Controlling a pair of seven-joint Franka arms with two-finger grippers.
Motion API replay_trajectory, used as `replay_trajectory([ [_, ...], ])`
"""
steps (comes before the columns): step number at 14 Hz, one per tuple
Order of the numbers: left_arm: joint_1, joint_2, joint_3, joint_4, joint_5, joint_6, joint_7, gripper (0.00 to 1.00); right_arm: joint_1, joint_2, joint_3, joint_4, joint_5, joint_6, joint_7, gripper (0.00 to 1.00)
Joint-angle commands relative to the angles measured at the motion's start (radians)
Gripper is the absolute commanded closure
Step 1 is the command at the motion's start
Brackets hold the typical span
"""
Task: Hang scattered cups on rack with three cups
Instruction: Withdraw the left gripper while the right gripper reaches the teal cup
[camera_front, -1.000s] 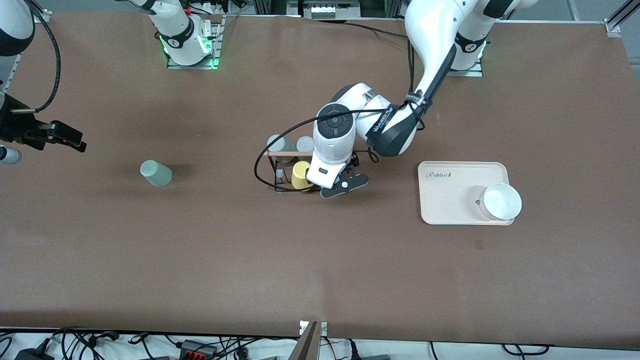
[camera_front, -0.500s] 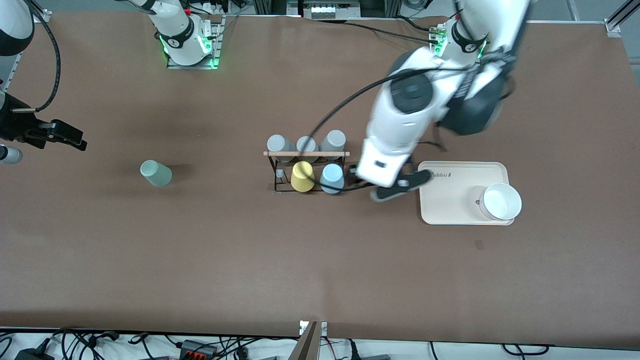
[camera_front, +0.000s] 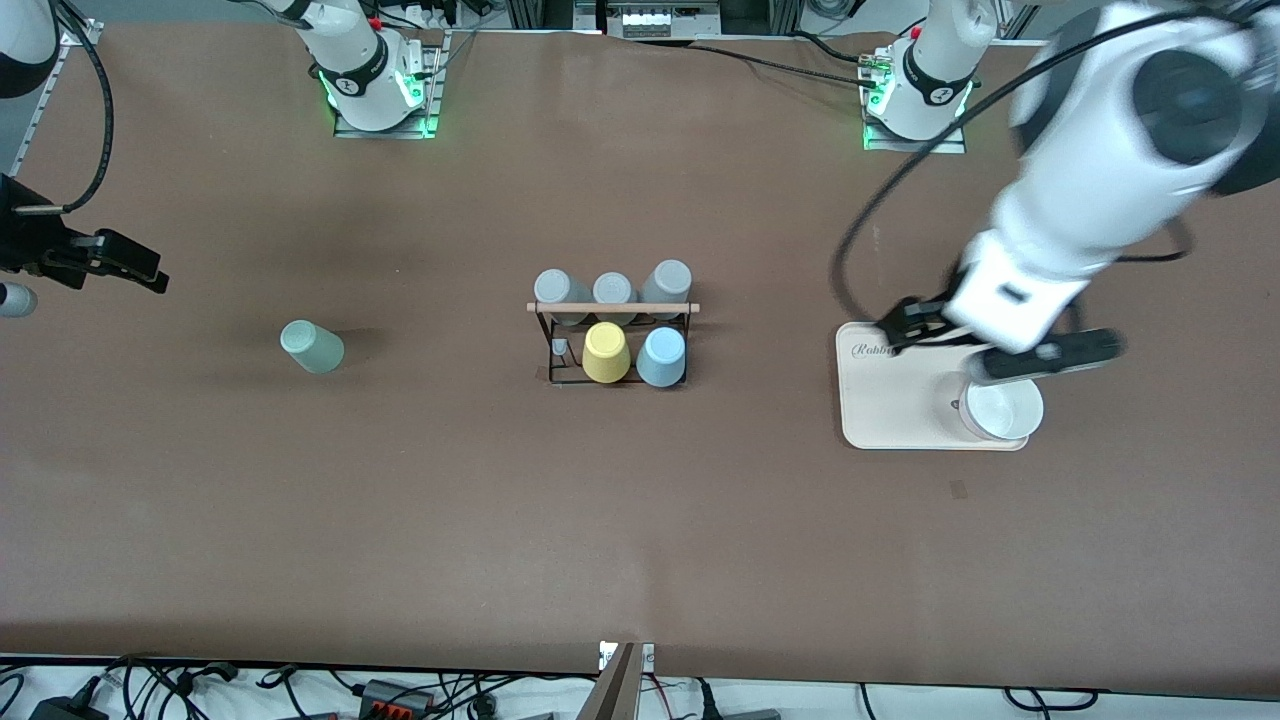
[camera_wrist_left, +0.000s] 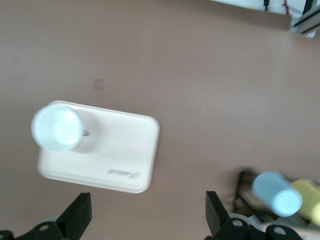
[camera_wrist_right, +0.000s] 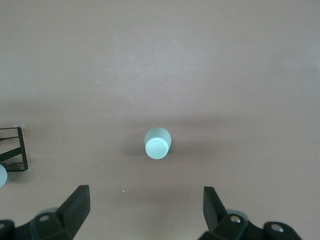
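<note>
The black wire rack (camera_front: 548, 345) with a wooden rod (camera_front: 612, 308) stands mid-table. The light blue cup (camera_front: 662, 357) hangs upside down on it beside the yellow cup (camera_front: 605, 352). Both also show in the left wrist view, the light blue cup (camera_wrist_left: 276, 193) and the rack (camera_wrist_left: 244, 186). The sage green cup (camera_front: 312, 347) sits on the table toward the right arm's end, and shows in the right wrist view (camera_wrist_right: 158, 143). My left gripper (camera_front: 985, 345) is open and empty over the cream tray; its wrist view (camera_wrist_left: 147, 212) confirms it. My right gripper (camera_front: 110, 262) is open and empty in its wrist view (camera_wrist_right: 145, 207), apart from the green cup.
Three grey cups (camera_front: 612, 289) hang on the rack's row farther from the front camera. A cream tray (camera_front: 890, 400) holding a white bowl (camera_front: 1003, 404) lies toward the left arm's end; both show in the left wrist view, tray (camera_wrist_left: 125, 150) and bowl (camera_wrist_left: 57, 127).
My left gripper has let go of the light blue cup on the rack and swung away toward the left arm's end, over the tray. The right arm has barely moved.
</note>
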Motion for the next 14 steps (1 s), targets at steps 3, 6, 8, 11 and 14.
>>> replay_trajectory([
  [3, 0.142, -0.203, -0.012, -0.153, -0.006, -0.057, 0.291, 0.00, -0.005, -0.014, 0.004, -0.010, -0.003, -0.011, -0.012, 0.00],
  [6, 0.187, -0.277, -0.012, -0.208, -0.008, -0.059, 0.401, 0.00, -0.005, -0.016, 0.004, -0.016, -0.003, -0.005, -0.014, 0.00],
  [8, 0.208, -0.326, -0.011, -0.242, -0.008, -0.059, 0.446, 0.00, -0.005, -0.016, 0.003, -0.022, -0.006, -0.003, -0.014, 0.00],
  [11, 0.230, -0.375, -0.011, -0.284, -0.008, -0.057, 0.500, 0.00, -0.005, -0.017, 0.003, -0.023, -0.008, -0.003, -0.018, 0.00],
  [14, 0.246, -0.407, -0.004, -0.303, -0.005, -0.057, 0.520, 0.00, -0.005, -0.011, 0.004, -0.022, -0.005, 0.004, -0.018, 0.00],
])
